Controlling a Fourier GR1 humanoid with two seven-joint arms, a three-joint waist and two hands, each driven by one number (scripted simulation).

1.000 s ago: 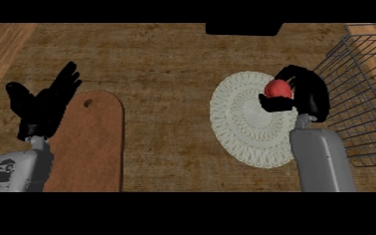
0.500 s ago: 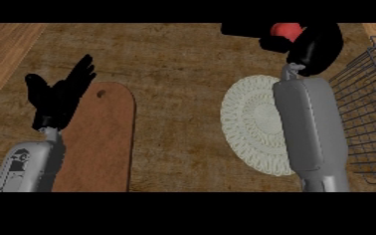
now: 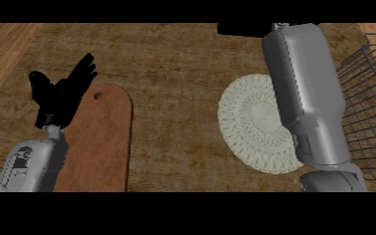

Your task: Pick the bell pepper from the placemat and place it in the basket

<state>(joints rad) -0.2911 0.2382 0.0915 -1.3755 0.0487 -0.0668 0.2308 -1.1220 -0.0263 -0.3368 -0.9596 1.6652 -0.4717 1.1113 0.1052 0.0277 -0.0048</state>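
The bell pepper showed nowhere in the head view, so its long axis and the way it pointed could not be told; half a second before, it had been a red shape in the right hand near the top edge, and a second before it had sat at the placemat's upper right rim under that hand. The right hand was out of view too, past the top edge at about one o'clock, so whether its fingers were curled or straight could not be told. Only its grey forearm (image 3: 305,94) showed, running from five o'clock up to one o'clock and lying across the right part of the round white placemat (image 3: 253,124), which had become bare. At three o'clock the wire basket (image 3: 360,99) stood just beside that forearm. At nine o'clock the left hand (image 3: 62,92) rested with its fingers (image 3: 82,72) straight, spread and pointing up, holding nothing, over the upper left edge of the brown cutting board (image 3: 99,139); it stood much as before. All of this lay on the wooden counter (image 3: 169,55).
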